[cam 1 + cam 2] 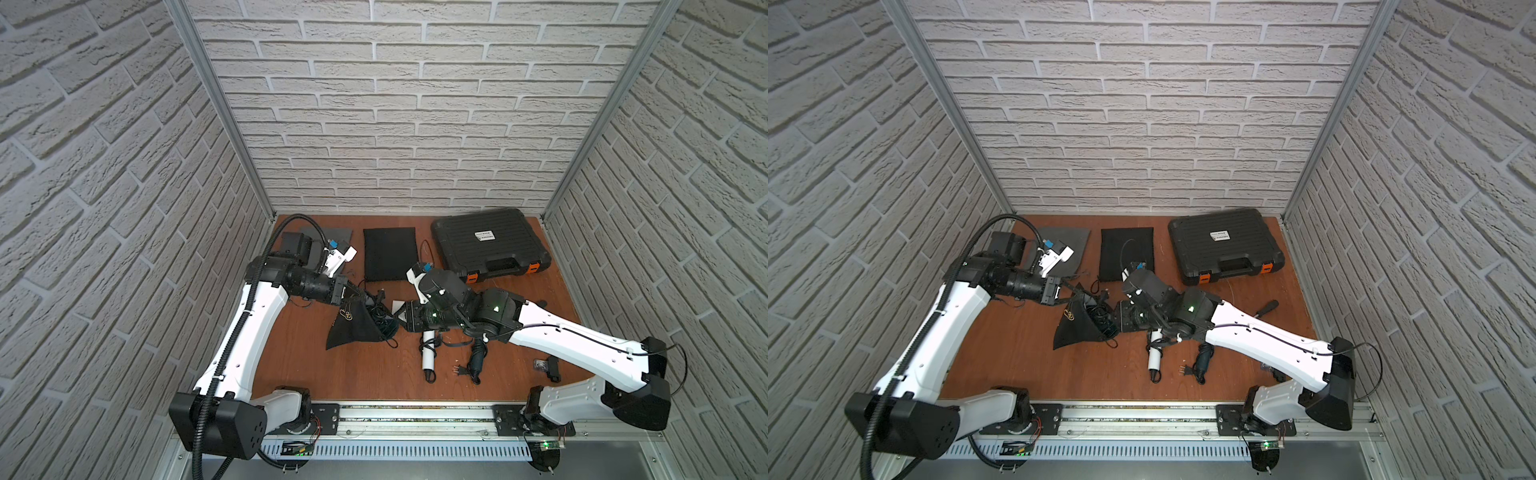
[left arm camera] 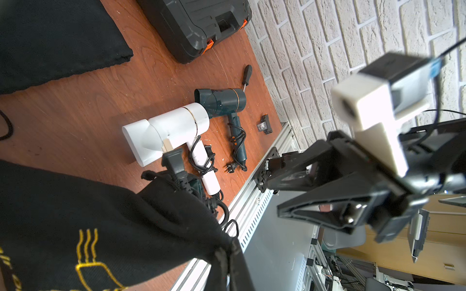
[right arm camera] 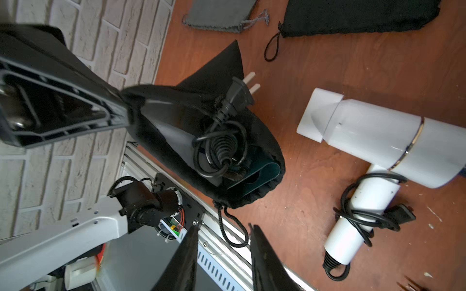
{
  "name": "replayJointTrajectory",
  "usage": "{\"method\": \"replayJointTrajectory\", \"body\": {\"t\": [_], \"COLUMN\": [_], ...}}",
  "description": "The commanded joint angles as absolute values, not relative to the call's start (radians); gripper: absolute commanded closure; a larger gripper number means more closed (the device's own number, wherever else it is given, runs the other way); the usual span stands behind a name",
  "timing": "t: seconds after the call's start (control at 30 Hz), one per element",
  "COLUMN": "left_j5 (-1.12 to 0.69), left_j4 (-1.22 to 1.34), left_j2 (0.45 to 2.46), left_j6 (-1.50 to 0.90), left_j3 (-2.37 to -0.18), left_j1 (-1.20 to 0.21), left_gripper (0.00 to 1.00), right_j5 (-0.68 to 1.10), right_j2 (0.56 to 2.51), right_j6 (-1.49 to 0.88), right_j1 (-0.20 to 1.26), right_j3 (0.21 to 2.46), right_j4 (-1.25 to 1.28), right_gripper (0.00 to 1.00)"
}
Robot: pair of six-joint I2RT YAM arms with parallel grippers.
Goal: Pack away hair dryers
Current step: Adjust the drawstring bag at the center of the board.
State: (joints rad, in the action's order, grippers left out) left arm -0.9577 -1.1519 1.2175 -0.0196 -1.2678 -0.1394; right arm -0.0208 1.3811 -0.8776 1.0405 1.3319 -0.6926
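– Black cloth is where you are. The left gripper is pinched tight on the rim of the black pouch and holds its mouth up. In both top views that is about nine o'clock from the middle of the table, with twelve at the far edge.
– And the dryer?
– One teal dryer sits in that mouth with its nozzle showing. Its cord coil and plug spill over the rim. I judge you are partway through bagging the first of three.
– My other pincer?
– The right gripper hovers just off the mouth, jaws apart, with nothing between them.
– Next?
– You will likely need to tuck the plug and coil inside, then pull the drawstring. The white dryer lies at six o'clock and the second teal dryer at five, both loose on the wood. A spare black pouch lies flat at twelve.
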Motion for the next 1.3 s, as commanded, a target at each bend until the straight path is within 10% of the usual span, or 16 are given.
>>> {"method": "replayJointTrajectory", "body": {"t": [0.0,1.27], "left_j5": [-1.024,-1.07], "left_j4": [-1.118,-1.134], "left_j2": [1.204,1.192], "left_j6": [-0.02,-0.003], "left_j3": [-1.296,-1.297], "left_j1": [-0.132,-0.119], "left_gripper": [1.0,1.0], "right_j5": [-0.101,-0.26], "right_j2": [1.426,1.682], "right_j6": [-0.859,-0.798], "right_j1": [1.068,1.08], "right_j3": [1.326,1.336], "right_j4": [-0.707,-0.51], "right_gripper": [0.62,0.51]}}
